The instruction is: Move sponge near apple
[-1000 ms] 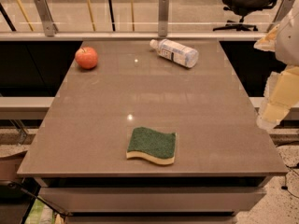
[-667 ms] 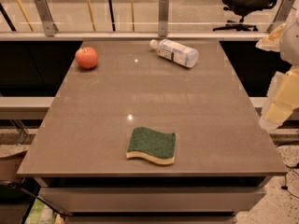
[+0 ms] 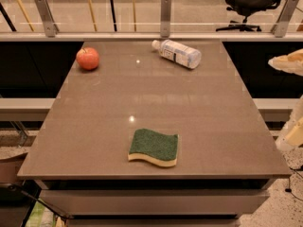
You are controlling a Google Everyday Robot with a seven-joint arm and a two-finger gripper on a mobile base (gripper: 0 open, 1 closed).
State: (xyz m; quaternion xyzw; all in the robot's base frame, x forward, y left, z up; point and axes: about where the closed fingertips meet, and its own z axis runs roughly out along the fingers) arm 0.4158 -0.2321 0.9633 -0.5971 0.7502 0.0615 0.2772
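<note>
Three things lie on the table point(image 3: 218, 126): one apple, one sponge and one bottle.

One apple point(image 3: 87, 58), red-orange, sits at the far left corner, close to the left edge. It stands alone, touching nothing else.

One sponge point(image 3: 154, 147) lies flat near the front edge, a little left of the table's middle line. Its dark green side faces up, and the pale yellow layer shows along the near edge, which is wavy. It is well apart from the apple: the apple is far and to the left, the sponge near and towards the centre, with bare tabletop between them. Nothing touches the sponge.

One bottle point(image 3: 176, 53), clear with a white label, lies on its side at the far edge, right of centre. Its cap points to the far left. It is well apart from both the apple and the sponge.

Behind the table runs a rail with three metal posts point(image 3: 165, 13). One office chair point(image 3: 248, 1) stands beyond it at the far right.

One end effector point(image 3: 288, 63) shows as a pale, cream shape at the right edge, beyond the table's right side and above its level. It is well away from the sponge and holds nothing that can be seen. It is fully open.
</note>
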